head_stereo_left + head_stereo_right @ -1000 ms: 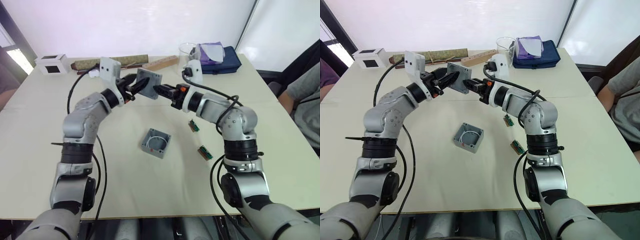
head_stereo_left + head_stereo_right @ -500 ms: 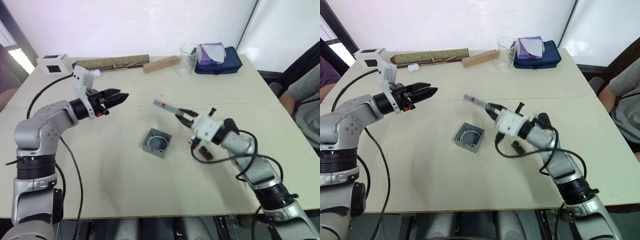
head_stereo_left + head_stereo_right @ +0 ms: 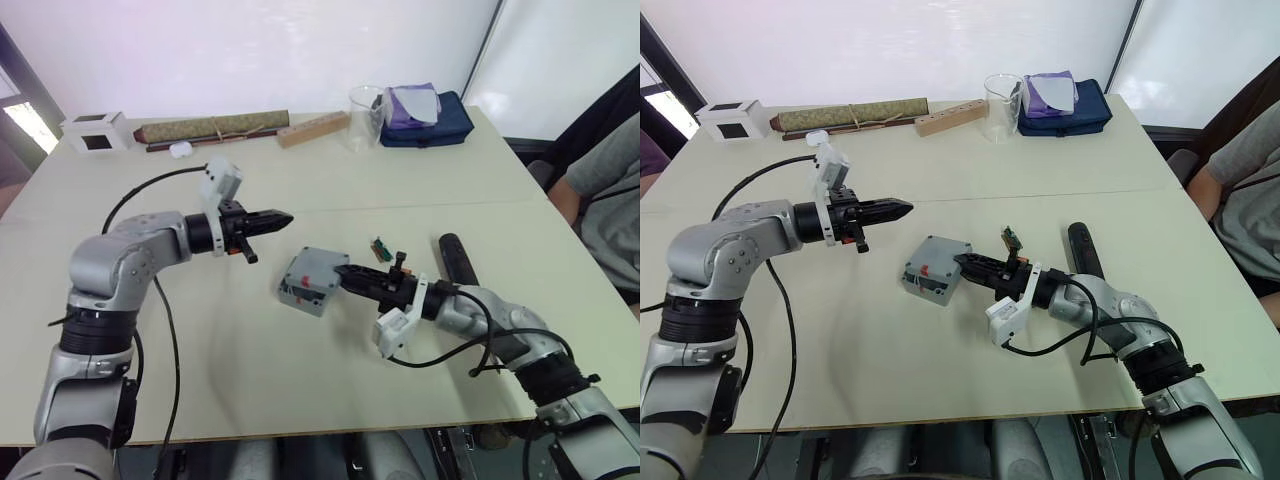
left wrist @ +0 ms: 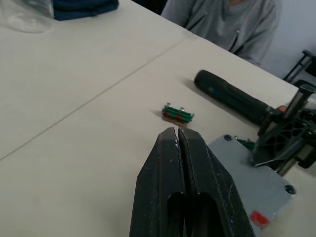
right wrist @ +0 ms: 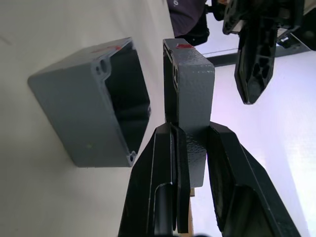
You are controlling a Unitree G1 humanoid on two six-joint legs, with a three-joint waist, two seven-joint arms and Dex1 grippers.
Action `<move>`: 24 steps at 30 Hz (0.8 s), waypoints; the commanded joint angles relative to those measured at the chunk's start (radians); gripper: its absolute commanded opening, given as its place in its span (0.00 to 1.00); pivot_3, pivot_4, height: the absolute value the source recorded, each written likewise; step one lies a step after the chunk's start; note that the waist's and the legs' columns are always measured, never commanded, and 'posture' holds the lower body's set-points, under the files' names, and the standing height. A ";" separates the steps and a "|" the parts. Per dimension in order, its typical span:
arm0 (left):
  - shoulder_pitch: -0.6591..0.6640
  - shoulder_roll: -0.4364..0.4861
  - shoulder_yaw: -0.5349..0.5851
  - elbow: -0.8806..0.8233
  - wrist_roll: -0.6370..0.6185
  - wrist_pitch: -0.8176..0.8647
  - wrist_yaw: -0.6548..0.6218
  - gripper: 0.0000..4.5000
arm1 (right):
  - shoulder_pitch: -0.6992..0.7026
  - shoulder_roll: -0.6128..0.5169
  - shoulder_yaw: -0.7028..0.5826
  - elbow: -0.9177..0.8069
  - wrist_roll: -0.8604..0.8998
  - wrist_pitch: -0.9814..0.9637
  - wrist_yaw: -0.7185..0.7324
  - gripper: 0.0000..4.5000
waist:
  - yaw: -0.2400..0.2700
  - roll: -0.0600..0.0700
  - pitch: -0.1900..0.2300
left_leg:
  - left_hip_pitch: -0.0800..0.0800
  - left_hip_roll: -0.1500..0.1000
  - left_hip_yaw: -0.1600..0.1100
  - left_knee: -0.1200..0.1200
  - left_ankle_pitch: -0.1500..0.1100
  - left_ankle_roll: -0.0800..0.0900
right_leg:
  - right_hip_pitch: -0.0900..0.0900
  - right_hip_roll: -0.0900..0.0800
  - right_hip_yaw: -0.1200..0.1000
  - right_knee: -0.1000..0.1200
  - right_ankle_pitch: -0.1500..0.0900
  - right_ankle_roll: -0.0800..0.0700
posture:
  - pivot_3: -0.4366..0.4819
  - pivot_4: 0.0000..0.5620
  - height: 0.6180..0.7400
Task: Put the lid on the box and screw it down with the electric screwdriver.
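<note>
The grey box sits mid-table, its open cavity showing in the right wrist view. My right gripper is shut on the edge of the grey lid, held flat just over the box with a narrow gap between them. A small red mark shows on the lid. My left gripper is shut and empty, hovering left of and above the box, pointing toward it. The black electric screwdriver lies on the table beyond my right forearm.
A small green circuit board lies between the box and the screwdriver. At the table's far edge stand a white cube, a rolled mat, a wooden block, a glass beaker and a blue pouch. A person sits at the right.
The lid, held up between both grippers, passed to the right one alone, which brought it down over the box. My left gripper let go, drew back and shut.
</note>
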State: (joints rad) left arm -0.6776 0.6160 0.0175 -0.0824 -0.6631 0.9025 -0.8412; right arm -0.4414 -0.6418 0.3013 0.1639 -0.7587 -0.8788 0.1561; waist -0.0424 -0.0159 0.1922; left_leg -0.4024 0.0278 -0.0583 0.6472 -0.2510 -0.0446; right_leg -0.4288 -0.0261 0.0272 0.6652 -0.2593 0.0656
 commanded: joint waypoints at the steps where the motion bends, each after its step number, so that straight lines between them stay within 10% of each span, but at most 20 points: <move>1: 0.009 0.005 -0.026 -0.038 0.020 -0.022 -0.021 0.01 | -0.028 0.034 0.006 -0.021 -0.038 0.015 -0.048 0.08 | 0.000 0.000 0.000 | 0.000 0.000 0.000 0.000 0.000 0.000 | 0.000 0.000 0.000 0.000 0.000 0.000 | 0.48 0.27 1.00; 24: 0.070 -0.023 -0.132 -0.025 0.150 -0.117 -0.045 0.01 | -0.023 0.040 0.056 -0.010 -0.094 0.064 -0.065 0.08 | 0.001 0.000 0.000 | 0.000 0.000 0.000 0.000 0.000 0.000 | 0.001 0.000 0.000 0.000 0.000 0.000 | 0.48 0.27 1.00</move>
State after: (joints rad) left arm -0.5938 0.5892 -0.1331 -0.0900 -0.5145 0.8066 -0.8785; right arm -0.4527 -0.6031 0.3542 0.1680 -0.8510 -0.8153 0.1002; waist -0.0412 -0.0159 0.1922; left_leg -0.4018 0.0275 -0.0582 0.6475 -0.2509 -0.0448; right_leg -0.4280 -0.0266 0.0273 0.6655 -0.2593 0.0655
